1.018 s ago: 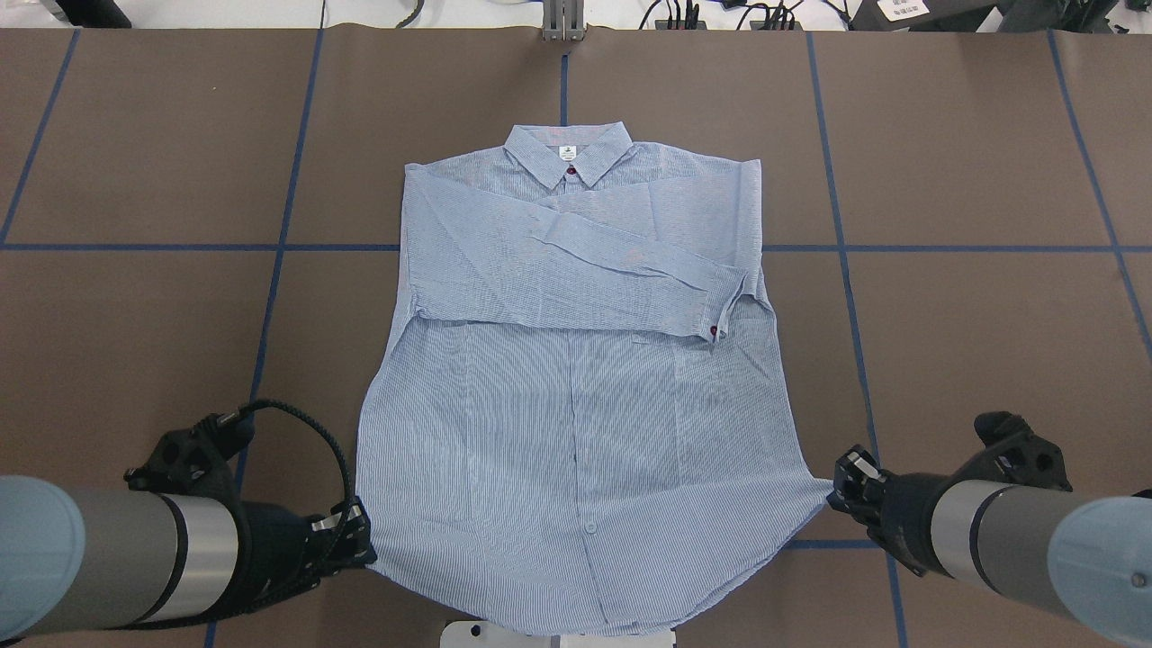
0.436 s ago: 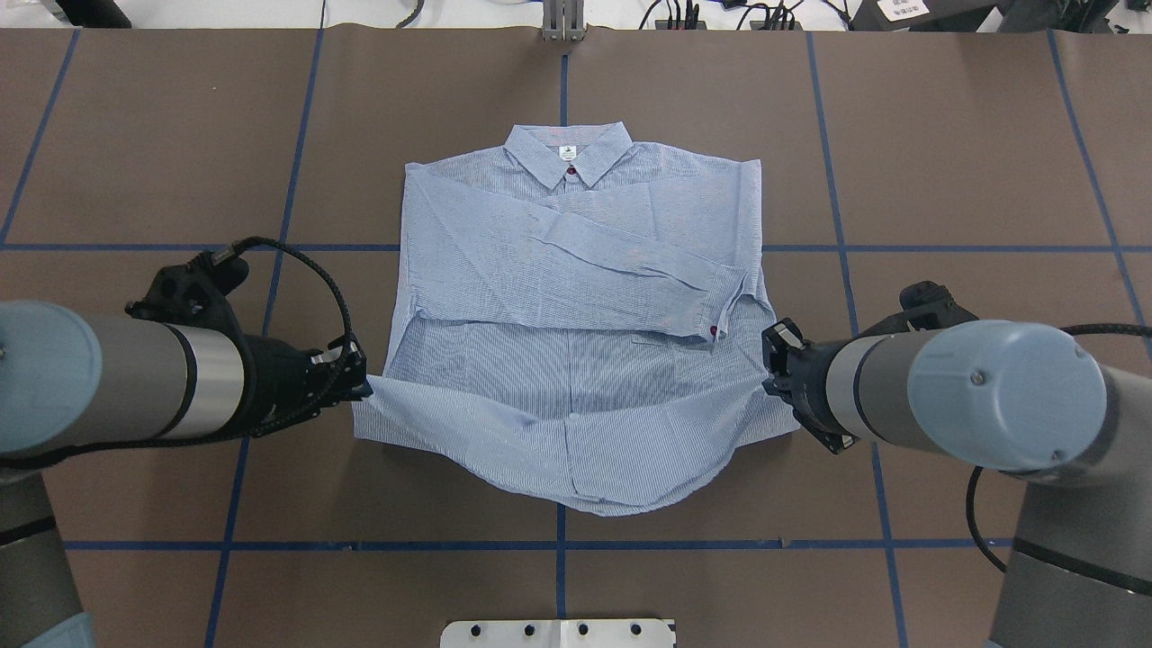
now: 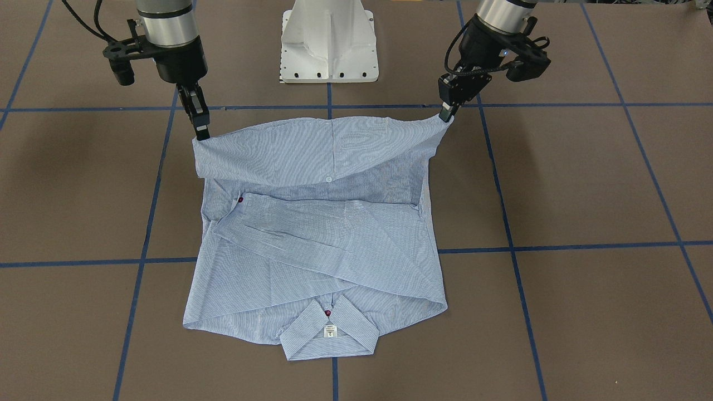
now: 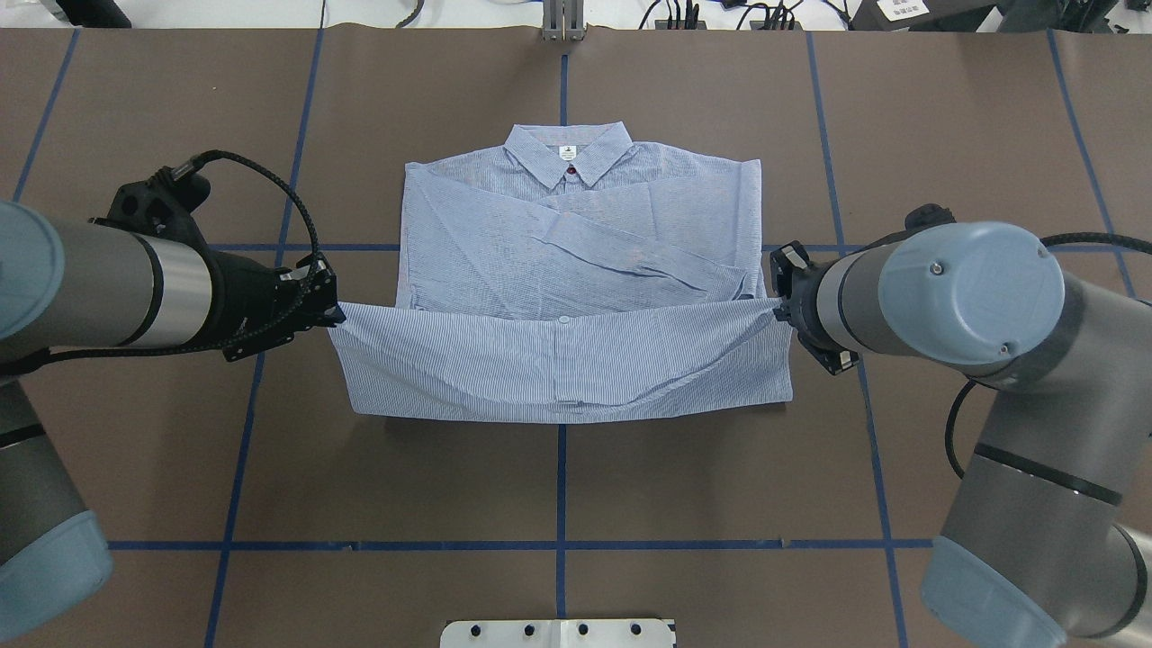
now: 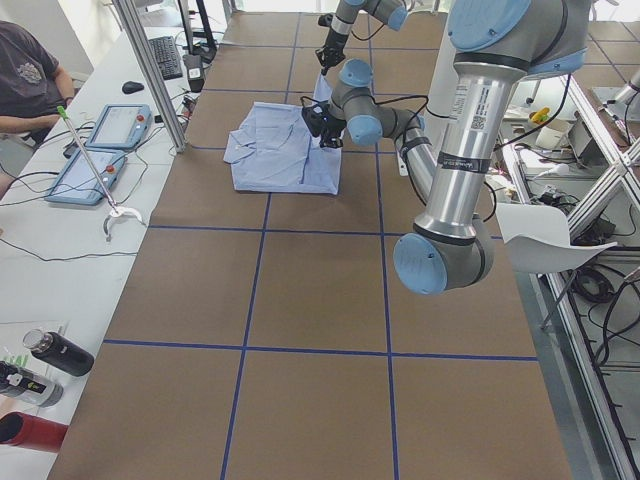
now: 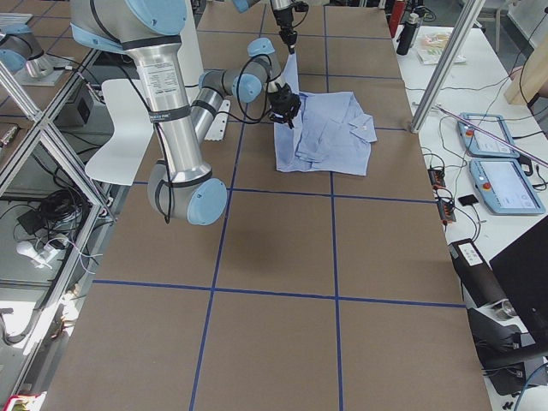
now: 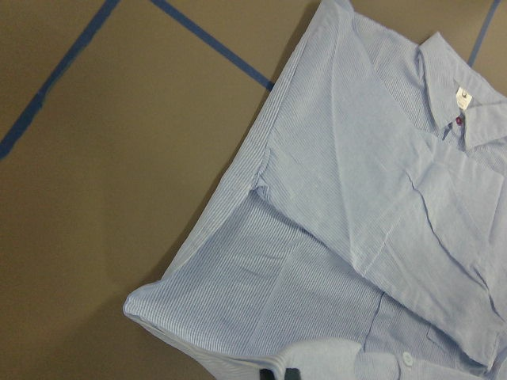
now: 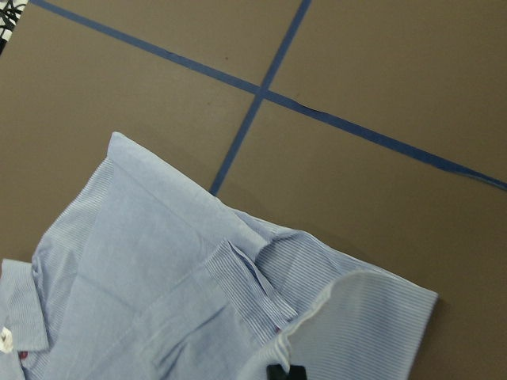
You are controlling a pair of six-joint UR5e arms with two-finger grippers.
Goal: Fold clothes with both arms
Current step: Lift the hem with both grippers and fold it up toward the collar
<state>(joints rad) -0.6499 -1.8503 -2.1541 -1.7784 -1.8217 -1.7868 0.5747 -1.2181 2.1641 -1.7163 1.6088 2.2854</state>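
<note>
The light blue-and-white striped shirt (image 4: 576, 225) lies face up on the brown table, collar (image 4: 567, 153) at the far side and sleeves folded across the chest. Its hem is lifted and stretched taut over the lower body, doubling the bottom part over itself. My left gripper (image 4: 335, 313) is shut on the hem corner on its side. My right gripper (image 4: 779, 306) is shut on the opposite hem corner. In the front-facing view the left gripper (image 3: 445, 116) and right gripper (image 3: 201, 132) hold the raised hem above the shirt (image 3: 323, 245). Both wrist views look down on the shirt (image 7: 356, 198) (image 8: 158, 269).
The white pedestal base (image 3: 328, 39) stands at the table's near edge, behind the hem. Blue tape lines (image 4: 561, 486) grid the brown table. In the exterior left view a person (image 5: 30, 70) sits beside control tablets (image 5: 110, 125), with bottles (image 5: 55, 352) on that side bench.
Both grippers have lifted the hem corners from the near table edge and carried them away from the robot toward the collar. The hem now spans the shirt's middle.
</note>
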